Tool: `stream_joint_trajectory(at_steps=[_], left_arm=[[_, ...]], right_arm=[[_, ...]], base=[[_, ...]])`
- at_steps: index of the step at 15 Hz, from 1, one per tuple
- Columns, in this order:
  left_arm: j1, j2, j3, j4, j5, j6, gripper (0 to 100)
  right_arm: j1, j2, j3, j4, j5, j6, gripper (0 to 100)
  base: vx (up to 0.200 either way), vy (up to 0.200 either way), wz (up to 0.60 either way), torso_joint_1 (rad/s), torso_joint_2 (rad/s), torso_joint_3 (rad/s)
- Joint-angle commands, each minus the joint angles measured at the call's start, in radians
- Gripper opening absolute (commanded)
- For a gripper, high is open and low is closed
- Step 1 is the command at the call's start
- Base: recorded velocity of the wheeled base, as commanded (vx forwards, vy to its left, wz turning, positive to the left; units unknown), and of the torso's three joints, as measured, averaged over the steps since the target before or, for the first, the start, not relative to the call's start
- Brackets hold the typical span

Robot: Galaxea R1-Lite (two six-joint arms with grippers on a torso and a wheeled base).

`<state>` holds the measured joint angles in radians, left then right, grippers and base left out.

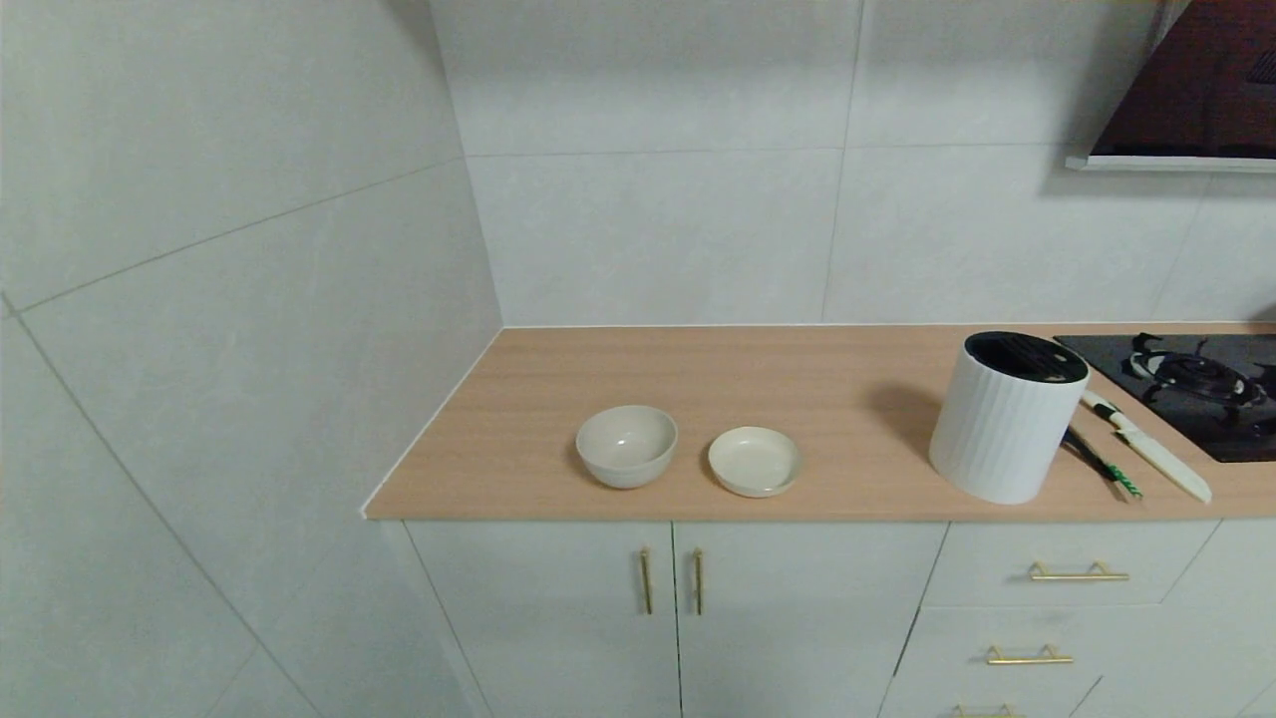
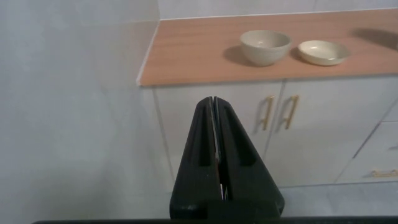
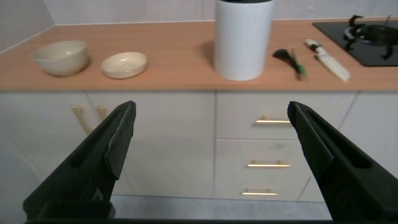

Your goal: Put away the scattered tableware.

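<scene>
Out before the cabinet doors (image 1: 673,598), my left gripper (image 2: 212,102) is pinched tight and empty, my right gripper (image 3: 210,111) spread wide; bowl (image 1: 626,445) and shallow dish (image 1: 755,460) sit just beside each other on the counter (image 1: 758,369).

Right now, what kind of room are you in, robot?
Probably a home kitchen. There's a gas stove set into a wooden counter, a bowl and a small dish sitting on it, and cupboards underneath.
</scene>
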<state>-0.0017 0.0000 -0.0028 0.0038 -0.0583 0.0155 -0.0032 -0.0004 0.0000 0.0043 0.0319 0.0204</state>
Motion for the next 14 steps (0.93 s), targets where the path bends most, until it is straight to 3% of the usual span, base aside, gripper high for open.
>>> stream_joint_trajectory(at_steps=[1,14], left_arm=[[0.000,0.000,0.000,0.001,0.000,0.000,0],[0.000,0.000,0.000,0.001,0.000,0.000,0]], right_arm=[[0.000,0.000,0.000,0.000,0.000,0.000,100],[0.000,0.000,0.000,0.000,0.000,0.000,100]], base=[[0.000,0.200,0.00,0.002,0.00,-0.002],[0.000,0.000,0.00,0.000,0.00,0.000]])
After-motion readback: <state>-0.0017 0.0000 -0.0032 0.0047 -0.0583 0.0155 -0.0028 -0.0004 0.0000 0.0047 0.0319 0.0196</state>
